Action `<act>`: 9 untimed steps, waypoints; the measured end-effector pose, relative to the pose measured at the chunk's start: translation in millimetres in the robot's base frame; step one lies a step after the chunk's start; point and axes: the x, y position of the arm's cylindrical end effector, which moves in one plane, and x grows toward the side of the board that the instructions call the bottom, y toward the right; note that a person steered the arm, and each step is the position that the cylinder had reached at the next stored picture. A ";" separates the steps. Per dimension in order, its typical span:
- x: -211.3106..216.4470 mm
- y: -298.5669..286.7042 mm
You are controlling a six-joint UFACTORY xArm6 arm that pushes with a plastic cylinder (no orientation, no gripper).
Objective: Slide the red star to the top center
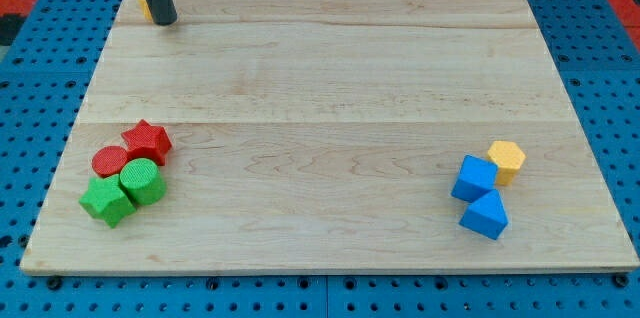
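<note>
The small red star-shaped block [147, 141] sits at the pale wooden bench's [330, 78] left, touching a red round block [109, 160] and green round block [142, 181]. My tip [165, 21] is far off, top-left, beside a yellow block [145, 5]. No jaws exist. The star looks light, rigid, likely to spin; push its lower-left side.

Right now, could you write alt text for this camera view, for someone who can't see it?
My tip sits at the wooden board's top left beside a yellow block, far from the red star, which is clustered lower left with a red cylinder, green cylinder and green block.
</note>
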 end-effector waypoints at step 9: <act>210.1 16.3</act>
